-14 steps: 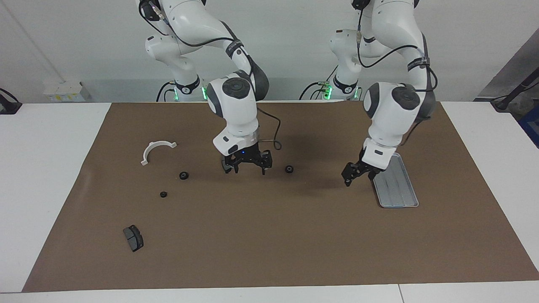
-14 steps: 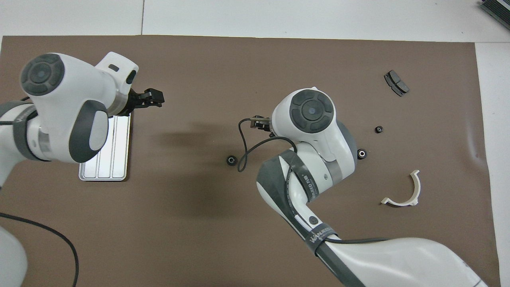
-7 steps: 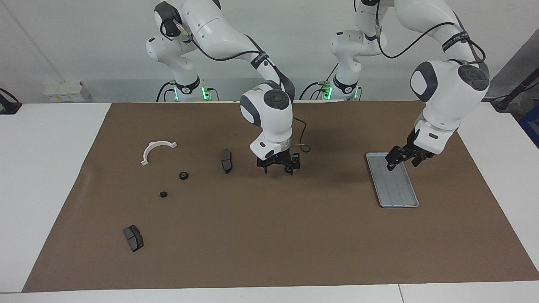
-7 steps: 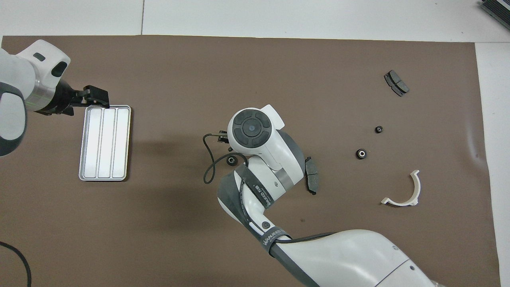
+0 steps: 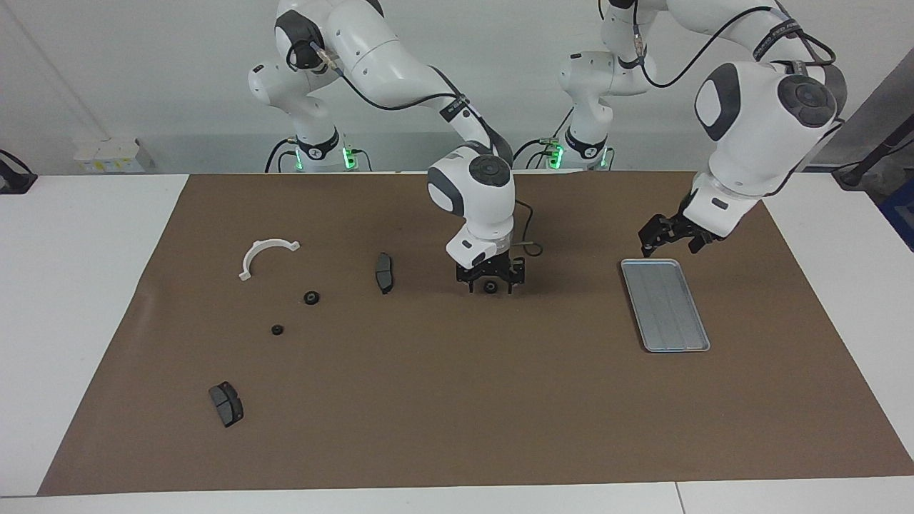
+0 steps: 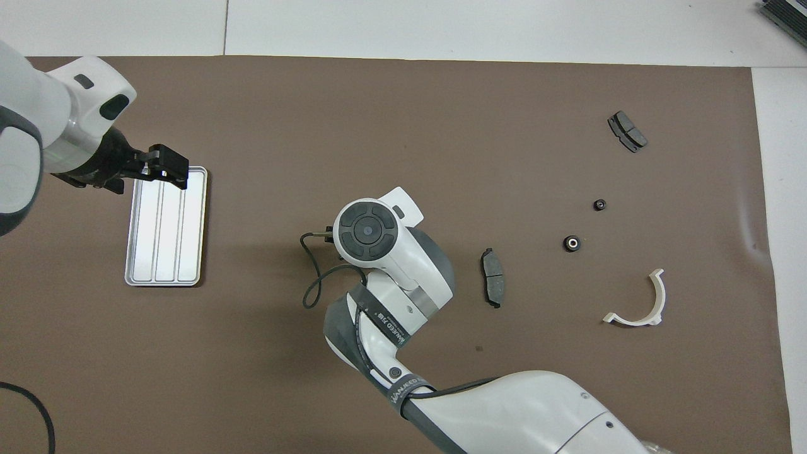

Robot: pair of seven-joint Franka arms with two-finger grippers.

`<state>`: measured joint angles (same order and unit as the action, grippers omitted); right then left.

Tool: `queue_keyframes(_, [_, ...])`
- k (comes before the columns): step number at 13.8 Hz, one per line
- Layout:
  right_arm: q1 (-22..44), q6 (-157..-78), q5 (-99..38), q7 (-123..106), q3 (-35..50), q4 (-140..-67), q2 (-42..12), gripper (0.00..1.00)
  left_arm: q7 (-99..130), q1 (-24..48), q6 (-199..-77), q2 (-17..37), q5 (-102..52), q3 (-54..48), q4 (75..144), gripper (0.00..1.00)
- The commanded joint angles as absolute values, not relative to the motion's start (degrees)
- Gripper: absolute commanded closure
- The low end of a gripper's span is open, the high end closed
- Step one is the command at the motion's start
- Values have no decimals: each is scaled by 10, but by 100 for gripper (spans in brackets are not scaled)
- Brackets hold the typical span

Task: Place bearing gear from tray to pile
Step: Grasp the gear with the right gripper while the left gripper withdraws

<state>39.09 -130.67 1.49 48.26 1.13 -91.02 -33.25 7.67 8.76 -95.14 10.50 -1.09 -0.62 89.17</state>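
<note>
Under right arm's wrist (image 6: 365, 230), overhead: right end effector (image 5: 490, 285), bearing gear (image 5: 490, 287) hidden

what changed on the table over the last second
The right gripper slid toward the left arm's end and now straddles the lone bearing gear, open. The left gripper rose off the tray, open. Brake pads, bracket and the other gears stayed put.

Ridged shiny metal tray (image 5: 665, 305), seemingly matt mat (image 5: 457, 400)
</note>
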Motion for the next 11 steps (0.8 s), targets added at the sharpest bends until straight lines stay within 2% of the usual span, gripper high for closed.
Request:
queue_keyframes(1, [394,-1312,13,497,11,-924,-328,12,86,122,-909,113,14,-1,874,0])
queue_keyframes(4, [401,-1314,14,497,11,-939,-323,17,113,127,-959,89,34,-2,924,0])
queue_keyframes(6, [401,-1313,14,497,11,-939,-323,23,114,124,-998,78,34,-2,957,0])
queue_keyframes(11, [400,-1345,14,497,11,-957,-322,28,112,91,-999,77,33,5,957,0])
